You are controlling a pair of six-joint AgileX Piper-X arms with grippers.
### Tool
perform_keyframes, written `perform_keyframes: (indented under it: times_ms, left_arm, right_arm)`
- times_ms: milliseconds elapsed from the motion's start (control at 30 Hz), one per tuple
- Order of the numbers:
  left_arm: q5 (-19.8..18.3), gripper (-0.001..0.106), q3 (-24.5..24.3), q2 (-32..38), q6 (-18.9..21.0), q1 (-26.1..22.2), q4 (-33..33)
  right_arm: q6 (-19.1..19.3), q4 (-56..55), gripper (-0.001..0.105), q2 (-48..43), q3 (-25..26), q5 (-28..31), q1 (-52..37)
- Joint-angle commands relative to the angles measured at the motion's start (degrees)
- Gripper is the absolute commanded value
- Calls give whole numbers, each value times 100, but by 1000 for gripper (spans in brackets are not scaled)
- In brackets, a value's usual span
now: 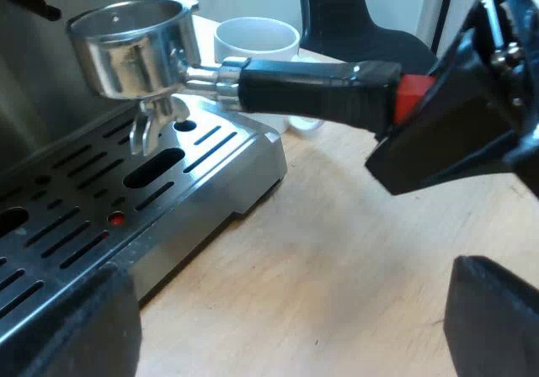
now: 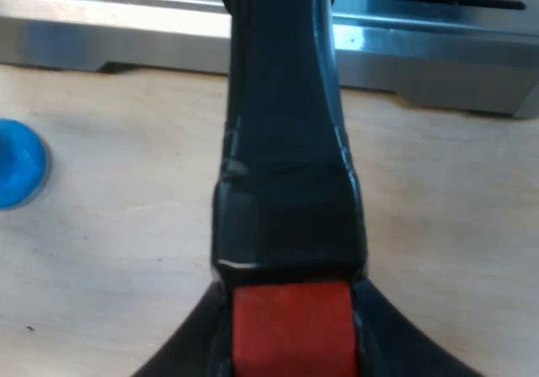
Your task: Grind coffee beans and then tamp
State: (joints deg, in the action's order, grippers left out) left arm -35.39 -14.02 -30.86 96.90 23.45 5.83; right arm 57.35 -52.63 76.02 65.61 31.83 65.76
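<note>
The metal holder (image 1: 135, 45) hangs level above the espresso machine's slotted drip tray (image 1: 210, 154), its spouts just over the grate. Its dark handle (image 1: 312, 87) ends in red (image 1: 413, 95), and my right gripper (image 1: 438, 133) grips that end. In the right wrist view the handle (image 2: 286, 141) runs straight away from my right gripper (image 2: 290, 343) toward the tray's front edge (image 2: 438, 57), with the fingers shut on the red end (image 2: 290, 326). My left gripper (image 1: 290, 310) is open over the wooden table below the handle, holding nothing. A blue tamper (image 2: 17, 162) rests on the table.
A white mug (image 1: 257, 40) stands on the table just beyond the tray's corner, behind the holder. A black chair (image 1: 354, 15) is farther back. Bare wooden tabletop (image 1: 337, 251) lies beside the tray.
</note>
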Motion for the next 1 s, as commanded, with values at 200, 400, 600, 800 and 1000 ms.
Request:
perform_keyframes:
  times_ms: [200, 400, 600, 800, 1000]
  left_arm:
    - [-90, 87, -48, 16, -35, 27, -1]
    - [-90, 87, -48, 16, -23, 27, -1]
    - [-279, 87, -48, 16, 126, 27, 28]
    - [-292, 87, -48, 16, 124, 27, 30]
    - [-292, 87, -48, 16, 124, 27, 184]
  right_arm:
    - [-234, 52, 0, -410, -299, 879, 569]
    - [-487, 51, 0, -655, -656, 1048, 884]
    - [-494, 214, 0, -851, -1050, 1136, 1100]
    - [-494, 682, 0, -865, -1458, 1173, 1375]
    - [-587, 1215, 0, -865, -1914, 1173, 1518]
